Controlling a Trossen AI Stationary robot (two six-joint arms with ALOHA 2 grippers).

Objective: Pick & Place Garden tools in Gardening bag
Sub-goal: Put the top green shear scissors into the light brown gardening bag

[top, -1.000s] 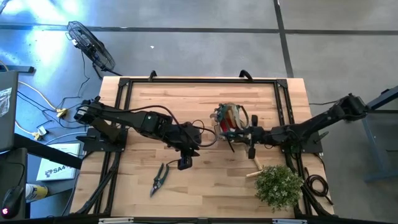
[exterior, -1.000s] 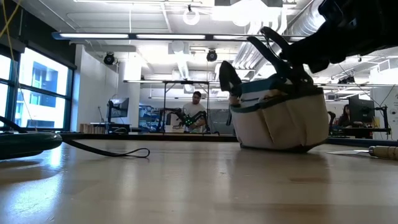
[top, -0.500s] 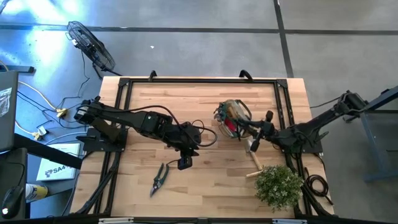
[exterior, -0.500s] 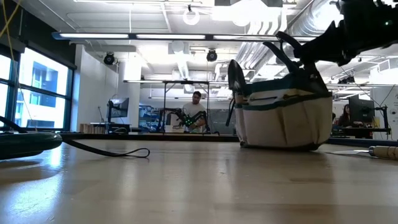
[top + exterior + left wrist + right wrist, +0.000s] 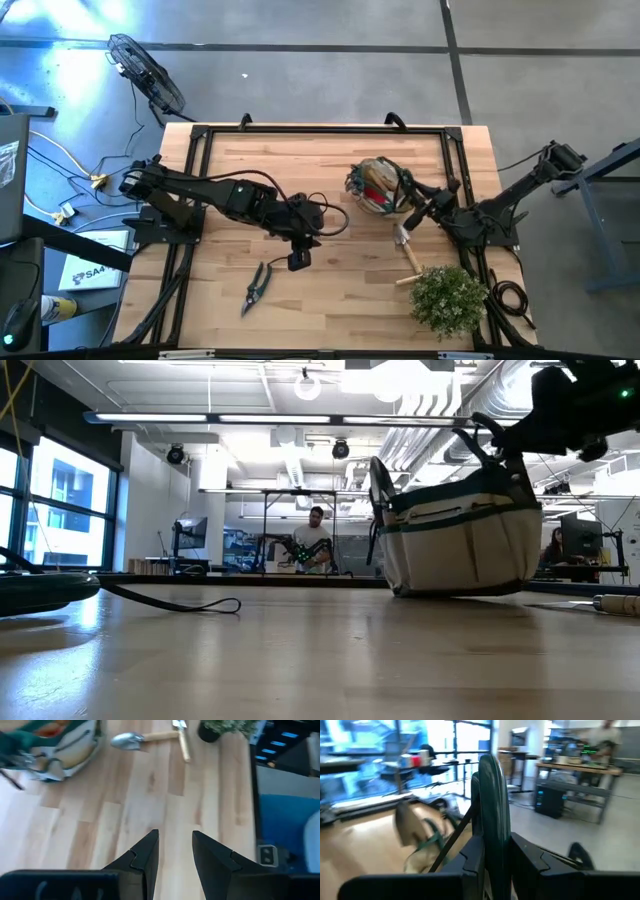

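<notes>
Gardening bag (image 5: 377, 186) dragged rightward, right hand (image 5: 492, 862) clamping its loop handle (image 5: 491, 800), left hand (image 5: 174, 851) slightly parted, empty

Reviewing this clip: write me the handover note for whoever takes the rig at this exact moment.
Right gripper: shut on the gardening bag's dark green loop handle, lifting that side so the bag tilts on the table.
Left gripper: open, empty, above bare wood at table centre.
Done: something red and other items already show inside the bag; what they are cannot be told.
Left: pruning shears lie near the front edge on the left arm's side; two wooden-handled trowels lie between the bag and the green plant. The plant stays out.
</notes>
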